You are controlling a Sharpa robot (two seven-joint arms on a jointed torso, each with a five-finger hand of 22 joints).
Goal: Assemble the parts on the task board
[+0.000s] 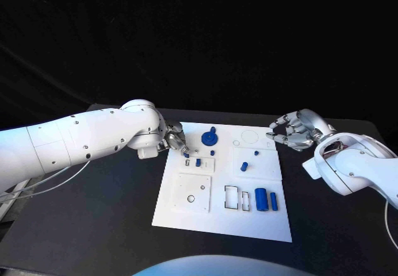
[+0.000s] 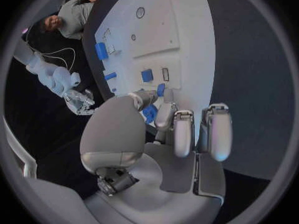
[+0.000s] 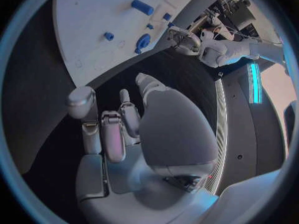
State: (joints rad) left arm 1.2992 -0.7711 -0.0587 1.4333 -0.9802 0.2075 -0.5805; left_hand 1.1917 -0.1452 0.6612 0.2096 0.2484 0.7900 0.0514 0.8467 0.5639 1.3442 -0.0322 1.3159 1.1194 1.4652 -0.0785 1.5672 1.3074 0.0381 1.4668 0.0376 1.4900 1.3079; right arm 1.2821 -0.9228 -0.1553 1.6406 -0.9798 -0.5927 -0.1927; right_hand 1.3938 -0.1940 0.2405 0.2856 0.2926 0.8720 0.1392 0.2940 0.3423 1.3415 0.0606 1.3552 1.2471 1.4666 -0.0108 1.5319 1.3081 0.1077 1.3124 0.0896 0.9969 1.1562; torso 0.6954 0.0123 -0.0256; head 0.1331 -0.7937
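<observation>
The white task board [image 1: 249, 221] lies in the middle of the table. A blue gear-shaped part [image 1: 210, 138] sits near its far edge. My left hand [image 1: 176, 141] hovers over the board's far left corner. Its fingertips [image 1: 184, 150] point down and hold a small blue part [image 1: 187, 155]. In the left wrist view the gear [image 2: 149, 113] shows through the gap between thumb and fingers [image 2: 167, 112]. My right hand [image 1: 294, 133] hangs at the board's far right edge, fingers loosely curled, holding nothing [image 3: 124, 129].
Other blue parts stand on the board: a peg [image 1: 245, 166] mid-board, and a thick cylinder [image 1: 261, 199] and a thin bar [image 1: 273, 200] near the front right. Empty rectangular slots [image 1: 232, 196] lie beside them. A round hole [image 1: 191, 198] marks the front left plate.
</observation>
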